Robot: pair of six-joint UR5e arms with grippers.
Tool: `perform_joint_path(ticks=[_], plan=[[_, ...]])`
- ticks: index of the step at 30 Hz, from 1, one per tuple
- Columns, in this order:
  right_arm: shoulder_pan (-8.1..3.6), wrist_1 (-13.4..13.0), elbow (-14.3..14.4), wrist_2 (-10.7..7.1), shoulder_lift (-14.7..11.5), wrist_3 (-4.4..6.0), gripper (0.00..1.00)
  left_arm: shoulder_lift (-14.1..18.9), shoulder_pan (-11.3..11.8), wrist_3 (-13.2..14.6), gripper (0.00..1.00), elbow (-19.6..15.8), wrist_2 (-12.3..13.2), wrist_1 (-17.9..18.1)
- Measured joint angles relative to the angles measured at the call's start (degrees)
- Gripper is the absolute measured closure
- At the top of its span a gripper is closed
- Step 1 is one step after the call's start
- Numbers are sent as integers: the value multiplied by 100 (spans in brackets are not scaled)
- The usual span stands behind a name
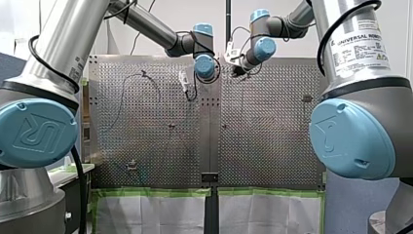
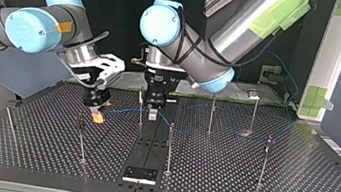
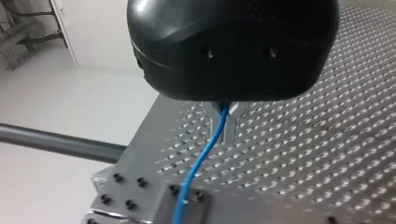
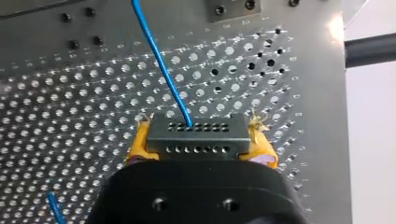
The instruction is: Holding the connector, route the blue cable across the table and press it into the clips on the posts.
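Observation:
In the right wrist view my right gripper (image 4: 200, 145) is shut on the grey connector (image 4: 196, 136), with yellow pads (image 4: 139, 142) on both sides of it. The blue cable (image 4: 161, 65) leaves the connector and runs ahead over the perforated table. My left gripper (image 3: 224, 131) has its metal fingers shut on the blue cable (image 3: 201, 159), which hangs down toward the plate. In the top view my right gripper (image 2: 97, 115) is low over the table at the left, and my left gripper (image 2: 152, 111) is beside a post (image 2: 140, 106). From there the cable (image 2: 192, 107) trails right.
Several thin posts stand on the table, among them post (image 2: 169, 146), post (image 2: 212, 113) and post (image 2: 264, 162). A black strip with a small plate (image 2: 140, 174) runs down the table's middle. A grey panel (image 2: 20, 72) lies at the top view's left.

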Motion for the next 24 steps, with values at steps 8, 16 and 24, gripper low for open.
perform_joint_path(ticks=[8,16,24], plan=[[28,-23,376,30,-6,-28,100,6,-105,-92,100,-452,-24,330],[36,-117,816,97,-3,-34,100,-6,-192,-120,100,-911,111,732],[36,-403,1174,111,2,-39,100,-344,-201,-77,100,-1407,471,1184]])
